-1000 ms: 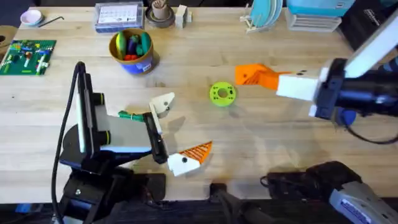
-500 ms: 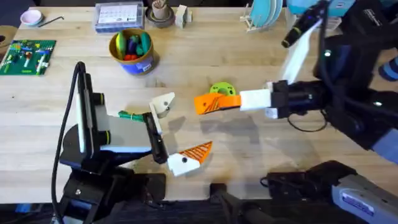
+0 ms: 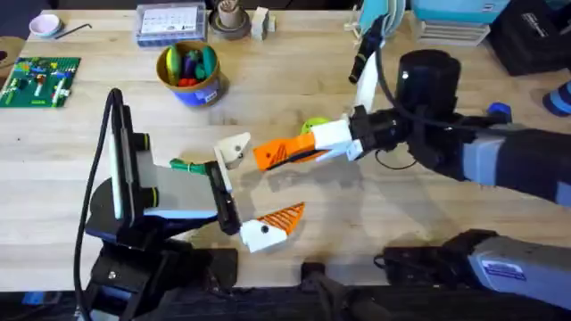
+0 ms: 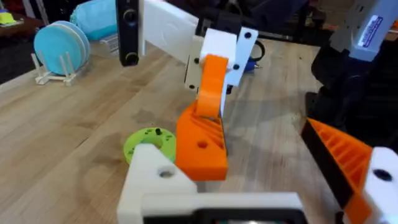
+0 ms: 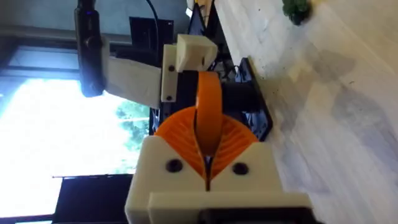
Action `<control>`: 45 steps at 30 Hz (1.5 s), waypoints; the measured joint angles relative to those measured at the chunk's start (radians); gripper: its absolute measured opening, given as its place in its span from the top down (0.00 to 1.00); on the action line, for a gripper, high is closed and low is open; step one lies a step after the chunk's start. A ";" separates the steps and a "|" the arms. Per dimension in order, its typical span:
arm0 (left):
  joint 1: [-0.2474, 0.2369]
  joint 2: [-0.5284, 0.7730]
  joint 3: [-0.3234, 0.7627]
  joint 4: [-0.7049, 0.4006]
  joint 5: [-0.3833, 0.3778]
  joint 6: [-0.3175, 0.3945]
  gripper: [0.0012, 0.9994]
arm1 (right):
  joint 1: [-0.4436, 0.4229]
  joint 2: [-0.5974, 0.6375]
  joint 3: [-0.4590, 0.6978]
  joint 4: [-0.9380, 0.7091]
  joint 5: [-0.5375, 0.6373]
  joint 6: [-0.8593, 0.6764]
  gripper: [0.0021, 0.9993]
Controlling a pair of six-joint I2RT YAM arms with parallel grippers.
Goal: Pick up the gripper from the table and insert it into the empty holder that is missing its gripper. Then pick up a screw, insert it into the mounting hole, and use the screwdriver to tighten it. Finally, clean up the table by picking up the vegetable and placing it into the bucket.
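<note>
- Gripper [image 3: 278,152], the orange wedge, was clamped in the right claw [image 3: 294,150], just beside the holder [image 3: 234,149].
- Left claw [image 3: 252,192] gaped apart.
- Left wrist view showed wedge [image 4: 202,143] almost touching holder [image 4: 152,171].
- Overhead showed the bucket [image 3: 188,73], well apart.

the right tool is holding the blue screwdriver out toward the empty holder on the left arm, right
Not quite: the right tool holds the orange gripper, not the blue screwdriver, out toward the empty holder on the left arm. The left wrist view shows it plainly.
</note>
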 joint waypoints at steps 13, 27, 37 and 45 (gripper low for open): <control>0.000 0.000 0.000 0.000 0.000 0.000 0.01 | 0.004 0.067 0.000 0.148 -0.087 0.154 0.99; 0.000 0.000 0.000 0.000 0.000 0.000 0.01 | 0.068 0.067 0.000 0.174 -0.026 0.183 0.99; 0.000 0.000 0.000 0.000 -0.003 0.000 0.01 | 0.068 0.067 0.000 0.230 0.013 0.223 0.99; 0.001 0.000 0.000 0.000 -0.005 0.001 0.01 | 0.069 0.067 0.000 0.246 0.031 0.236 0.99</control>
